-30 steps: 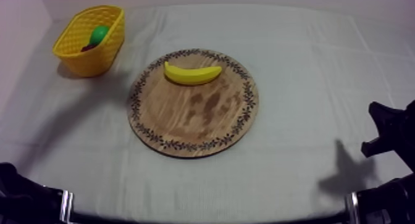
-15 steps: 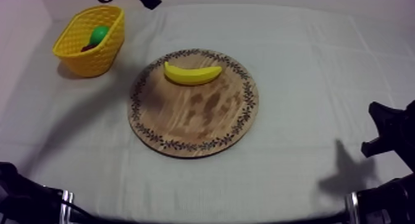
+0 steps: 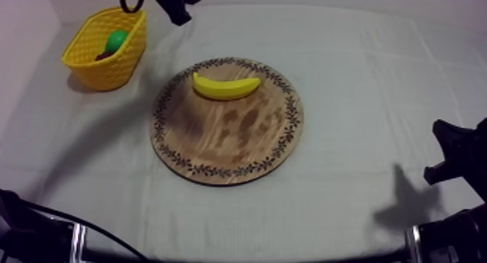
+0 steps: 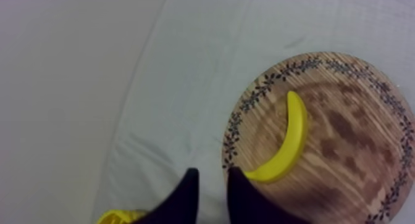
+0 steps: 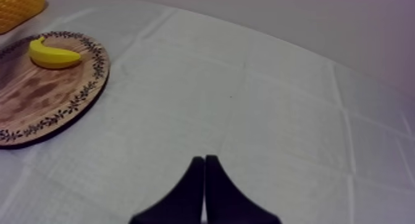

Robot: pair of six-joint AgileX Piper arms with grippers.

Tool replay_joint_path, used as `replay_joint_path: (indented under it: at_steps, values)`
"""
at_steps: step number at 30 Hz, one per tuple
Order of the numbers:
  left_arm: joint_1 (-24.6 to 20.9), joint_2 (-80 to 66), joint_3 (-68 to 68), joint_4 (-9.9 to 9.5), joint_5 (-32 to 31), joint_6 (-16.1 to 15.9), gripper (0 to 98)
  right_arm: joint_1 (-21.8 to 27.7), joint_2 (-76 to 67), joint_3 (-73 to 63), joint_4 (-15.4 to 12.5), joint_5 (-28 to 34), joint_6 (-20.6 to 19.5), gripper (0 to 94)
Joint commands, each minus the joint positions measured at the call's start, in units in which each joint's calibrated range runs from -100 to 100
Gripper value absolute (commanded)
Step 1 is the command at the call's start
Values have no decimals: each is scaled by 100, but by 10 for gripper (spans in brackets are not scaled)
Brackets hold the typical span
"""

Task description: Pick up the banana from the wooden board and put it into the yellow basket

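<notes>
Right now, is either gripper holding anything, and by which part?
Nothing is held: left gripper open beside the wooden board, right gripper shut on nothing, banana lying on the board.

No readable text in my views.
The wooden board (image 3: 217, 146) has a leafy rim pattern — no letters or numbers.

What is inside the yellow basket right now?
A green toy fruit and a dark item beside it lie in the yellow basket. Its wall covers their lower parts, so the dark item's kind is unclear.
</notes>
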Motion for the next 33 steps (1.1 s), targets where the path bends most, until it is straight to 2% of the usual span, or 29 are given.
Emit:
replay_joint_path:
  at_steps: [1,6,11,21,33]
  values:
    - [-4,9,11,-1,-3,-25,442,0,0,-3,0,2,1,3]
    - [-39,33,35,-28,94,63,647,0,0,-3,0,2,1,3]
    - [-50,40,107,-63,296,10,740,0,0,-3,0,2,1,3]
    - [-4,105,451,-171,238,10,756,0,0,-3,0,2,1,3]
    - [83,725,1049,-231,-187,-252,742,0,0,-3,0,2,3,3]
